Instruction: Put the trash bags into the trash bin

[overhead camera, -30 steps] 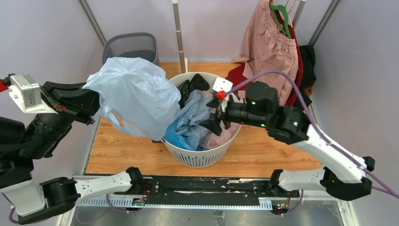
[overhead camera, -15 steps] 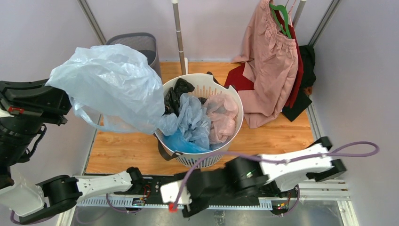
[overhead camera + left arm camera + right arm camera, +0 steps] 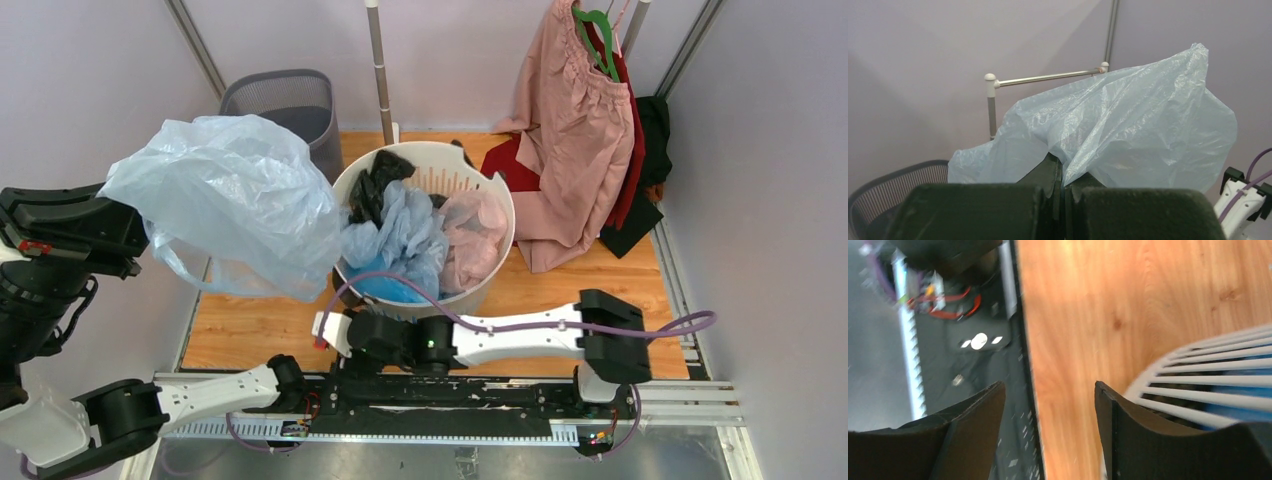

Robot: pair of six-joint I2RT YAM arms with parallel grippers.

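A large pale blue see-through trash bag (image 3: pixel 235 200) hangs in the air at the left, clear of the floor. My left gripper (image 3: pixel 1064 172) is shut on a gathered fold of it (image 3: pixel 1128 125). The trash bin (image 3: pixel 285 105), dark grey mesh, stands behind the bag at the back left, and its rim (image 3: pixel 878 192) shows low in the left wrist view. More blue bags (image 3: pixel 400 240) and a black one (image 3: pixel 375 190) lie in the round white basket (image 3: pixel 497 195). My right gripper (image 3: pixel 1048 385) is open and empty, low over the wooden floor by the basket's slotted wall (image 3: pixel 1208 370).
A pink garment (image 3: pixel 575 110) on a green hanger hangs at the back right over red and black clothes. The rack's pole (image 3: pixel 380 70) stands behind the basket. Pink material (image 3: pixel 475 245) lies in the basket. The black rail (image 3: pixel 450 390) runs along the near edge.
My right arm left the basket, swung down to the near edge and now lies low in front of the basket. The left arm carried the blue bag leftward, then held still.
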